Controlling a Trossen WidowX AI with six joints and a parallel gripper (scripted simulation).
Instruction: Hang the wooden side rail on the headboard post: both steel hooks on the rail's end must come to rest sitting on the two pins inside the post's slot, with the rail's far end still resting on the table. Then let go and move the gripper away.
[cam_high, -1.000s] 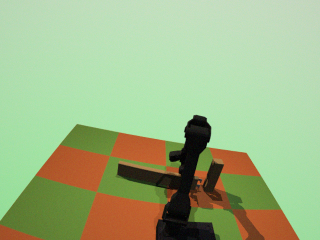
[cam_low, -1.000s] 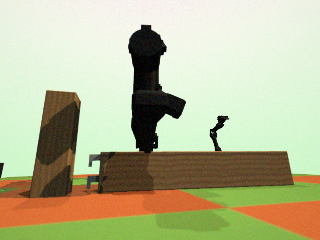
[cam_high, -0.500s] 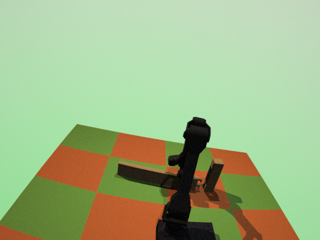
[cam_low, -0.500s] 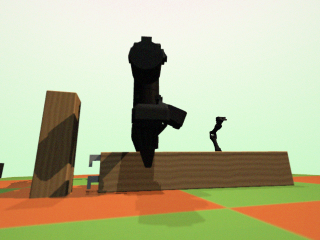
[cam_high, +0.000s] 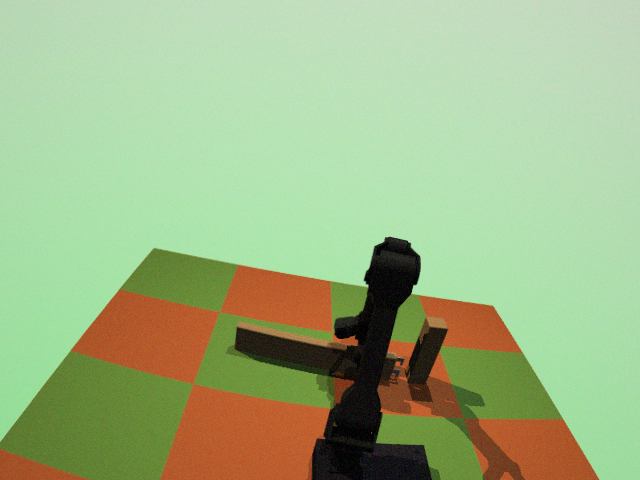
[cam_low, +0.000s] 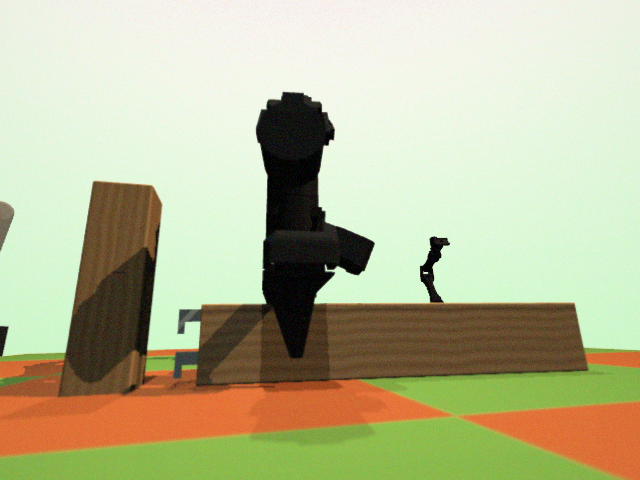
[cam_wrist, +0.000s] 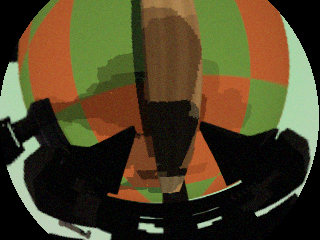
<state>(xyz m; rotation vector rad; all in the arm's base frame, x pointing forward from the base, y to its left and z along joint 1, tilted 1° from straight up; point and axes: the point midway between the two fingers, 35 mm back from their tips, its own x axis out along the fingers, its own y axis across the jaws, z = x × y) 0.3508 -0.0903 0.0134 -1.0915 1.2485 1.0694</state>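
The wooden side rail (cam_high: 289, 348) (cam_low: 439, 341) (cam_wrist: 170, 55) stands on its long narrow edge on the table. Its two steel hooks, upper (cam_high: 399, 360) (cam_low: 189, 314) and lower (cam_high: 395, 372) (cam_low: 187, 357), stick out toward the headboard post (cam_high: 430, 351) (cam_low: 111, 227). A gap separates the hooks from the upright post. The pins cannot be seen. My gripper (cam_low: 295, 352) (cam_wrist: 168, 127) is open and straddles the rail near its hook end, one finger on each side. In the exterior view the near finger shows before the rail's face; the other is hidden.
The arm (cam_high: 379, 341) (cam_low: 293, 201) rises above the rail and hides part of it in the top view. The checkered table (cam_high: 248, 434) (cam_low: 320, 449) lies under everything. A small black arm shape (cam_low: 434, 268) shows behind the rail. A grey rounded object (cam_low: 4, 219) is cut off at the left edge.
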